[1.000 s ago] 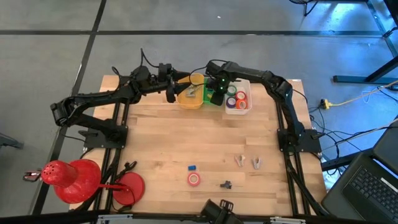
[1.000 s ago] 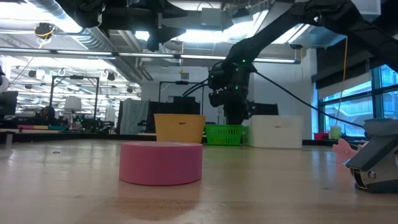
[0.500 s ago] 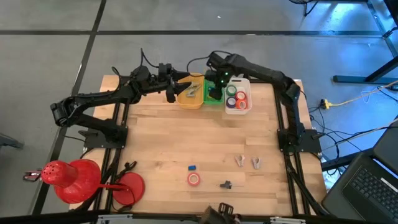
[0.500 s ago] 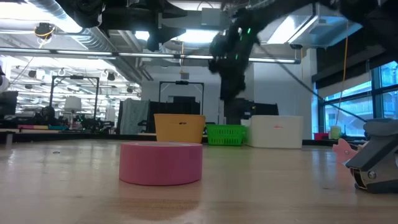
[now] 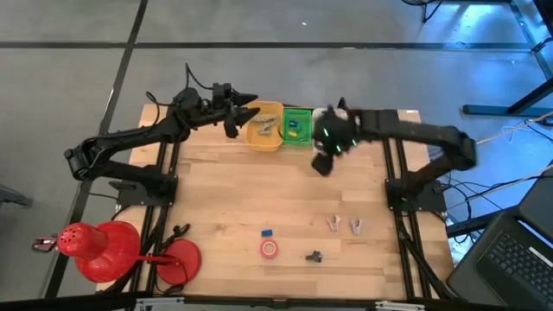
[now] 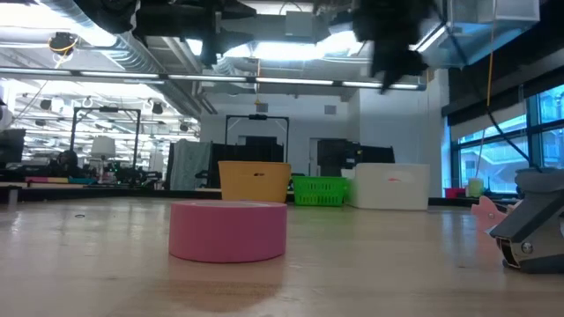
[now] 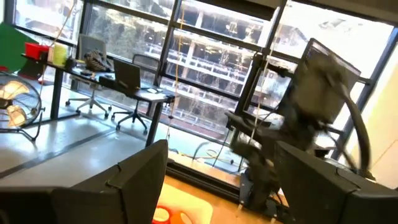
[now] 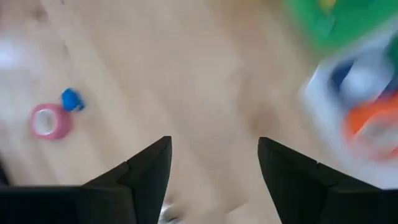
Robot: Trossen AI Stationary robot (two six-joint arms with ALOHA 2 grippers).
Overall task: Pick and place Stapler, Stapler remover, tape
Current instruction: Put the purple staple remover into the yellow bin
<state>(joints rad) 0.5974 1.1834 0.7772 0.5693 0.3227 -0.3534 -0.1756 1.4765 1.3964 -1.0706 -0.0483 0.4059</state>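
Observation:
My right gripper (image 5: pixel 323 164) (image 8: pixel 214 146) hangs open and blurred above bare table, just near of the green bin (image 5: pixel 298 127), with nothing between its fingers. A pink roll of tape (image 5: pixel 270 249) (image 8: pixel 46 121) lies flat on the table's near middle, next to a small blue thing (image 5: pixel 267 233). Two pale staple removers (image 5: pixel 333 223) (image 5: pixel 355 226) lie to its right, and a small dark thing (image 5: pixel 314 256) lies nearer the front edge. Which thing is the stapler I cannot tell. My left gripper (image 5: pixel 235 121) (image 7: pixel 221 149) waits open beside the yellow bin (image 5: pixel 265 127).
Three bins stand in a row at the far edge: yellow, green with a blue thing (image 5: pixel 294 128) inside, and a white one (image 8: pixel 364 112) holding tape rolls, mostly under my right arm in the high view. Red round things (image 5: pixel 99 246) sit at the table's near left corner.
My right gripper has risen from over the green bin and swung toward the table's near and right side, and its arm now stretches along the far right edge. A blue thing now shows in the green bin where the gripper stood.

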